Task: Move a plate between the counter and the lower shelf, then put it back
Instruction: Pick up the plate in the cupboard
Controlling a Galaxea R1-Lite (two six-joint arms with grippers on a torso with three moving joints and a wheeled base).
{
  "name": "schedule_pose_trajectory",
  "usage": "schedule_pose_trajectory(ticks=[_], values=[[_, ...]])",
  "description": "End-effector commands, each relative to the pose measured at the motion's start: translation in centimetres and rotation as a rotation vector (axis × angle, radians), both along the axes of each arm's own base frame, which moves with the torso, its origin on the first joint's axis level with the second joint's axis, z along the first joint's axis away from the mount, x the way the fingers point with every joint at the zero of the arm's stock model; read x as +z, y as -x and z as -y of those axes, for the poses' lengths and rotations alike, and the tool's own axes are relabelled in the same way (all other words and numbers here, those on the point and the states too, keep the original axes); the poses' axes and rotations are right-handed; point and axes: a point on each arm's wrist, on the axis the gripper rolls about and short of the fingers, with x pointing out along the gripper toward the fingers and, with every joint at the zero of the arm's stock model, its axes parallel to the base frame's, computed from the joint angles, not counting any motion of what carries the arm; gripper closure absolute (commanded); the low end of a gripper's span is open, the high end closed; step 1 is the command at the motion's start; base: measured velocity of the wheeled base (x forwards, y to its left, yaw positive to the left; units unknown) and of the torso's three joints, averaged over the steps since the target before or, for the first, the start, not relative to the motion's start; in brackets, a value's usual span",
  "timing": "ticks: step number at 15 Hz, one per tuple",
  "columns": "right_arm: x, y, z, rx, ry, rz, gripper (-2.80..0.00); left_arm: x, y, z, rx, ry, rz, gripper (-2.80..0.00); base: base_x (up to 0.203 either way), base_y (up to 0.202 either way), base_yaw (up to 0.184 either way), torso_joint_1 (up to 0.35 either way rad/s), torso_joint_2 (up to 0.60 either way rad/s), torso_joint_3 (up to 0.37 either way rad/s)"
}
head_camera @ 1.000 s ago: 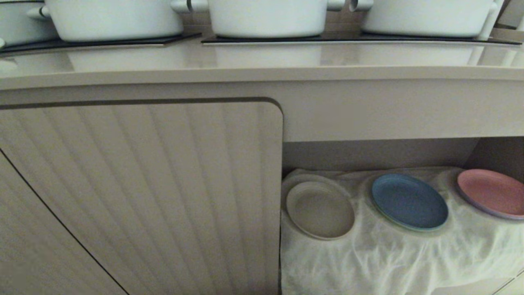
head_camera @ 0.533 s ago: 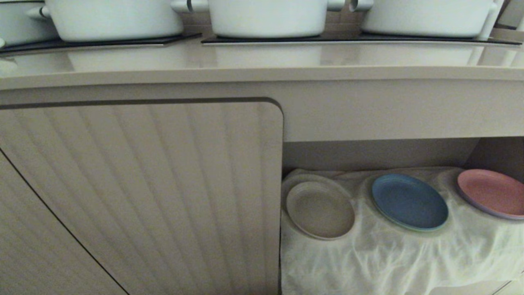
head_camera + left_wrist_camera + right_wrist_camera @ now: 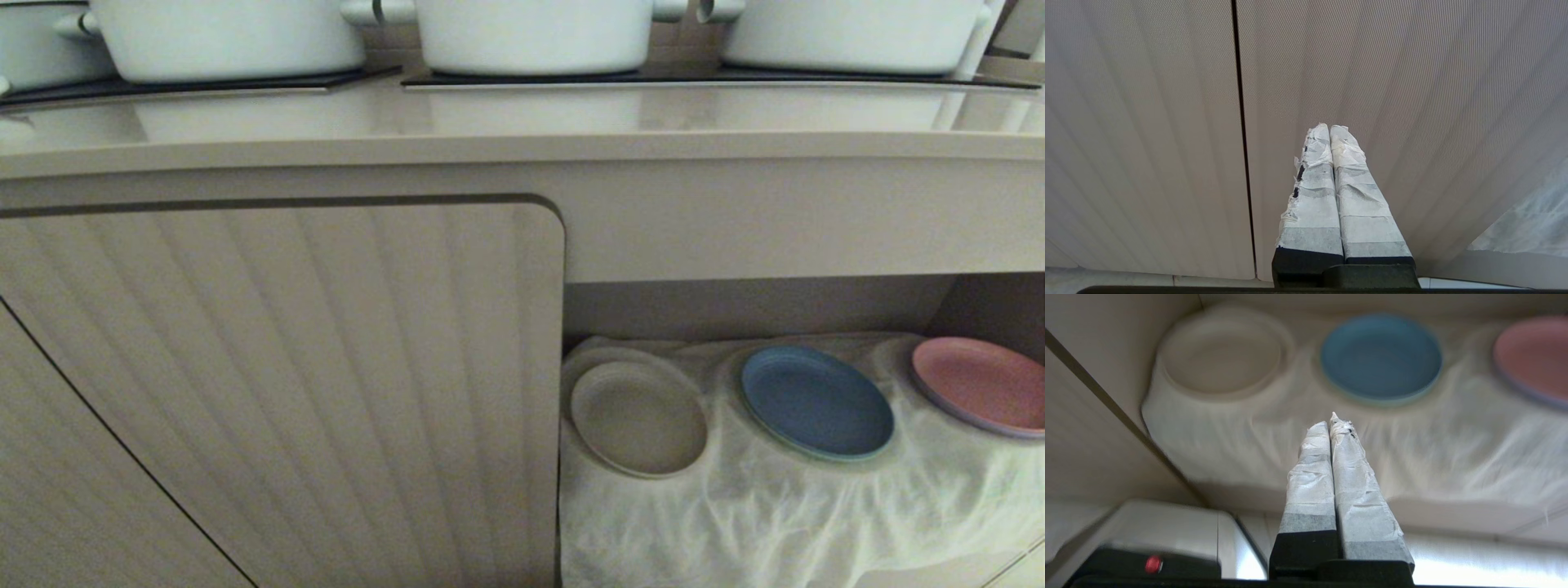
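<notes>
While both claws clenched | plate (image 3: 638,418) on clothed lower shelf (image 3: 775,523) | counter (image 3: 522,122) above

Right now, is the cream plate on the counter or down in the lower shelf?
In the lower shelf. The plate lies flat on the white cloth, left of the blue plate; neither gripper touches it.

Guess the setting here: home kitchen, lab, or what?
Likely a kitchen or a kitchen mock-up: white pots stand on black inset panels in the counter, and the cloth-draped lower shelf holds the plate, a blue plate and a pink plate.
</notes>
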Motion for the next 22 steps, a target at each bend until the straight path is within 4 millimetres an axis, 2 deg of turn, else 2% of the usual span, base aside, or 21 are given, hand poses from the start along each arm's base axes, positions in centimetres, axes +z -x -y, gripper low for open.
schedule_pose_trajectory(ticks=[1,5,8,12,18,22], values=[[0.3,-3.4,-0.1,0.017,0.005,-0.178,0.00,0.0,0.0,0.0,0.001,0.001,0.000,0.00,0.000,0.000,0.000,0.000,0.00,0.000],[0.0,-8.2,-0.4,0.037,0.015,-0.277,0.00,0.0,0.0,0.0,0.001,0.000,0.001,0.00,0.000,0.000,0.000,0.000,0.00,0.000],[-1.8,-11.2,-0.6,0.076,0.083,-0.320,0.00,0.0,0.0,0.0,0.001,0.001,0.000,0.00,0.000,0.000,0.000,0.000,0.00,0.000],[-4.1,-13.4,-1.9,0.171,0.138,-0.336,0.00,0.0,0.0,0.0,0.001,0.001,0.001,0.00,0.000,0.000,0.000,0.000,0.00,0.000],[-6.4,-16.0,-3.8,0.252,0.153,-0.361,0.00,0.0,0.0,0.0,0.001,0.001,0.000,0.00,0.000,0.000,0.000,0.000,0.00,0.000],[-8.6,-17.9,-4.7,0.257,0.111,-0.294,0.00,0.0,0.0,0.0,0.001,0.001,0.000,0.00,0.000,0.000,0.000,0.000,0.00,0.000]])
